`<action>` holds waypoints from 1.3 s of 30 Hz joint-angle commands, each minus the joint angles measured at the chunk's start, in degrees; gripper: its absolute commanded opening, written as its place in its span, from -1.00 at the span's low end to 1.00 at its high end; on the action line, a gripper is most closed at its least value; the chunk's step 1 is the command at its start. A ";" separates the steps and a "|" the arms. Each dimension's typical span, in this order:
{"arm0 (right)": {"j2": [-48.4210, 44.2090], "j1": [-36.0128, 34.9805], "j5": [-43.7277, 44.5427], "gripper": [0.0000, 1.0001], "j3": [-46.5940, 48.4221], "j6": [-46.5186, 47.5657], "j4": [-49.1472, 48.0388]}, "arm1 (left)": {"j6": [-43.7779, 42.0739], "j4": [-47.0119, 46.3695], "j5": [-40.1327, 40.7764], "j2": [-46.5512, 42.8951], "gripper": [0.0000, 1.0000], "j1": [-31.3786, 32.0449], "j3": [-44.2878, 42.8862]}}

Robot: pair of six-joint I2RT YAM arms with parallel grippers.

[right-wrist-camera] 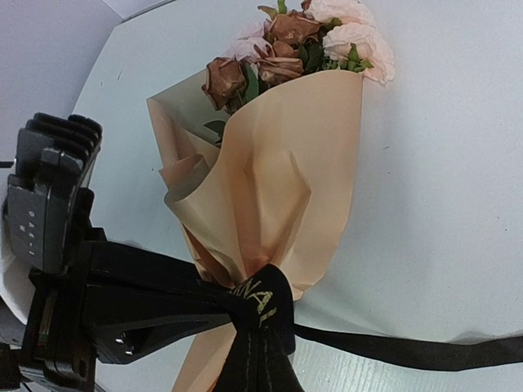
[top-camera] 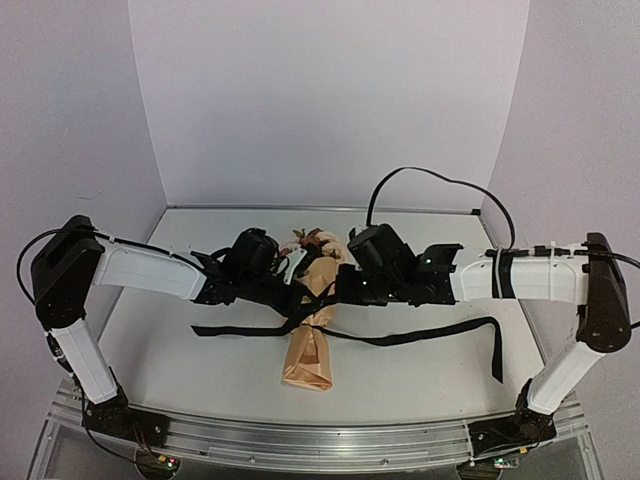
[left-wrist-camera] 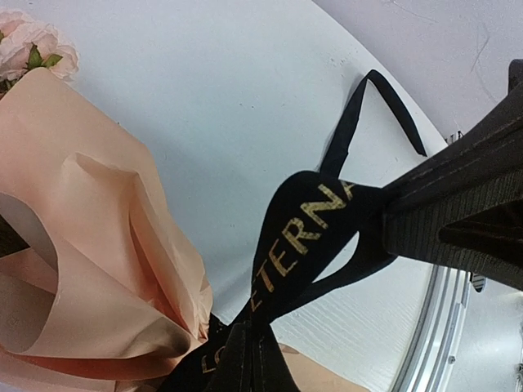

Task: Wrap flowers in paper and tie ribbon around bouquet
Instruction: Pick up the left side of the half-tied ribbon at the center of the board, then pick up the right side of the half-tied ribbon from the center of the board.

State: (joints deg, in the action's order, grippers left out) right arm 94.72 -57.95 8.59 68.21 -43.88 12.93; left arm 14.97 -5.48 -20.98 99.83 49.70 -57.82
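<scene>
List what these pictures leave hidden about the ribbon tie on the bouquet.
Top view: left hand and right hand crowd over the bouquet, hiding any knot in the ribbon.
Left wrist: ribbon crossing cut off by bottom edge; lettering only partly readable.
Right wrist: crossing also cut off below; stems hidden inside the paper.

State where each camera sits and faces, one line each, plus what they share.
Top external: above and behind the bases, looking down; both arms show, left tool and right tool at the bouquet.
Left wrist: close in, facing the lettered ribbon; right tool at right.
Right wrist: faces the flowers; left tool at left.
Shared: bouquet and ribbon in all.
</scene>
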 commanded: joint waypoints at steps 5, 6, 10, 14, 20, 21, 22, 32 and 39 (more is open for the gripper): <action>-4.64 -0.32 1.72 0.22 -2.58 -0.59 0.59 | 3.38 -3.79 4.19 -1.31 -1.00 0.21 2.31; -5.84 -0.25 2.33 0.29 -3.86 -1.23 0.98 | 3.72 -4.24 4.44 -1.53 -1.00 0.22 2.71; -10.90 0.34 7.41 0.29 -10.00 -7.46 7.01 | 4.23 -5.55 4.92 -2.23 -1.00 0.22 3.76; -16.17 2.55 14.31 0.28 -17.36 -18.73 15.30 | 3.94 -6.29 4.88 -3.34 -1.00 0.22 4.20; -21.30 11.80 13.21 0.23 -26.73 -30.95 21.13 | 3.03 -5.99 3.92 -3.85 -1.00 0.22 3.60; -21.51 13.42 13.01 0.23 -27.64 -31.95 21.26 | 2.96 -6.03 3.81 -3.95 -1.00 0.22 3.59; -21.34 15.19 12.63 0.23 -28.13 -32.18 21.33 | 2.88 -6.05 3.62 -4.02 -1.00 0.22 3.55; -8.07 20.86 6.47 0.22 -20.43 -33.50 21.70 | 2.78 -6.55 2.69 -4.04 -1.00 0.25 3.34; -3.09 20.86 5.44 0.10 -18.62 -39.71 21.11 | 2.86 -7.11 2.24 -5.26 -1.00 0.23 4.23</action>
State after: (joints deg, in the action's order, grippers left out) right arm 89.84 -37.15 13.93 48.42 -78.65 33.21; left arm 18.06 -9.78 -17.90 98.04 49.82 -53.58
